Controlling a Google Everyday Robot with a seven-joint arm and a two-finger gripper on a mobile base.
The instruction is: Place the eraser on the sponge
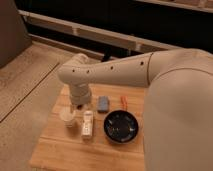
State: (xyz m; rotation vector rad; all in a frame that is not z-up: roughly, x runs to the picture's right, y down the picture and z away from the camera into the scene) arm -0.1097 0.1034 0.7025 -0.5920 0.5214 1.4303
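Sponge [103, 104] is lying bare on table [50, 150], eraser is not showing, pincer [75, 111] is hovering spread just left, so placing is remaining

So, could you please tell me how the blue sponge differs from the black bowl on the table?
The sponge is blue-grey and rectangular, while the bowl is black and round. The sponge is much smaller than the bowl. The sponge is a flat pad, whereas the bowl is hollow and open upward. Both rest on the wooden table, to the picture's right of the end effector, which hangs over the table's left part.
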